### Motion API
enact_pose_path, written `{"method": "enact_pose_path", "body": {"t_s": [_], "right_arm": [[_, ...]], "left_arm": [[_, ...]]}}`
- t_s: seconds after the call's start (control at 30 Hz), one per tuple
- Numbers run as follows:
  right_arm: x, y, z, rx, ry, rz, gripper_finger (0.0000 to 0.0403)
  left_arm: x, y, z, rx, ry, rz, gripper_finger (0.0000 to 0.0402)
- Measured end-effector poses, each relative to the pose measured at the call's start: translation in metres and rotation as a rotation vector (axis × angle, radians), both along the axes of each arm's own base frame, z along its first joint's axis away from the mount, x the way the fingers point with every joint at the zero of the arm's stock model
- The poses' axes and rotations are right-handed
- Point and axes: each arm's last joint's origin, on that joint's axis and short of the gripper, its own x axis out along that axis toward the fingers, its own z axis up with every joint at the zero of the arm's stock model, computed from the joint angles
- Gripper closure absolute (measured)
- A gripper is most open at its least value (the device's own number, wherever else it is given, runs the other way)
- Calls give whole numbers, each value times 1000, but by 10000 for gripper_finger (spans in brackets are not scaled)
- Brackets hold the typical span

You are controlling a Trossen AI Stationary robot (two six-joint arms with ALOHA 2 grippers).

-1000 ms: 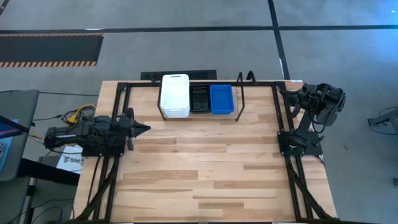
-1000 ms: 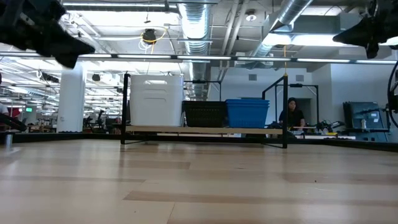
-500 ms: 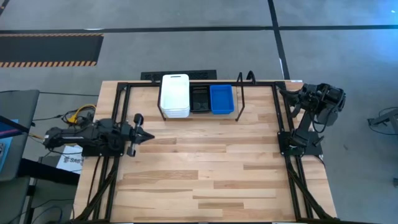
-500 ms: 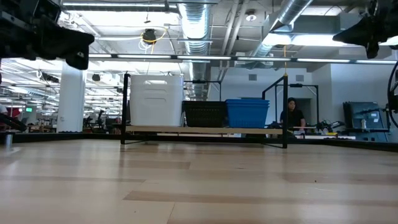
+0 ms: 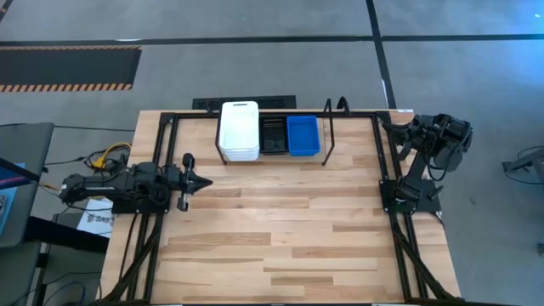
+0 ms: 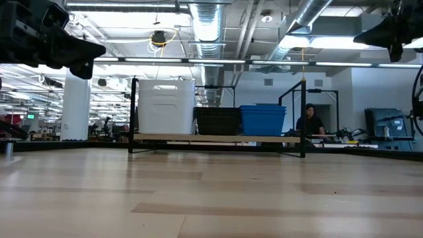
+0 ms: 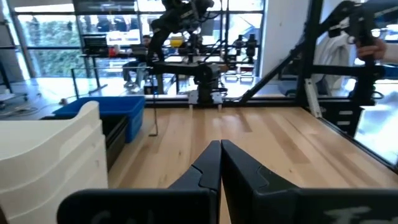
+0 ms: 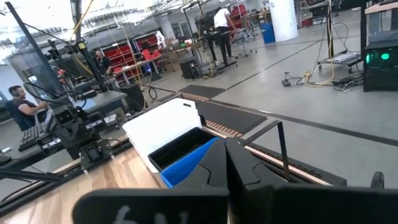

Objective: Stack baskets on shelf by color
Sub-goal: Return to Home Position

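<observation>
The shelf (image 5: pixel 328 129), a black tube rack, stands at the table's far edge. On it, side by side, sit a tall stack of white baskets (image 5: pixel 239 130), black baskets (image 5: pixel 273 134) and blue baskets (image 5: pixel 303 136), each resting on its bottom; they also show in the low view as white baskets (image 6: pixel 165 106), black baskets (image 6: pixel 217 121) and blue baskets (image 6: pixel 263 119). My left gripper (image 5: pixel 207 180) hovers shut and level over the table's left side, pointing right, holding nothing. My right gripper (image 8: pixel 225 147) is shut and raised at the far right corner, pointing toward the shelf.
Black frame rails (image 5: pixel 387 170) run along the table's left and right sides. The wooden tabletop (image 5: pixel 280 229) stretches from the shelf to the near edge. A person (image 6: pixel 309 122) sits in the room beyond the table.
My left gripper has shifted a little over the table's left side and tipped from slanting downward to level, staying shut. My right arm and the baskets have kept still.
</observation>
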Motion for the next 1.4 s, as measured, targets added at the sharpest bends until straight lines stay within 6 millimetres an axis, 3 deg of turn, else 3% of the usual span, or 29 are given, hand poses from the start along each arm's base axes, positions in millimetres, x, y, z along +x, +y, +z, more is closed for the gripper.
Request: {"method": "enact_pose_path", "body": {"t_s": [0.77,1.1,1.4], "right_arm": [[8,0,1,-80,42,116,400],[-4,-14,17,-80,46,48,400],[-12,-9,14,-92,61,-72,401]], "left_arm": [[0,1,0,-8,3,19,402],[0,1,0,-9,3,19,402],[0,1,0,-9,3,19,402]]}}
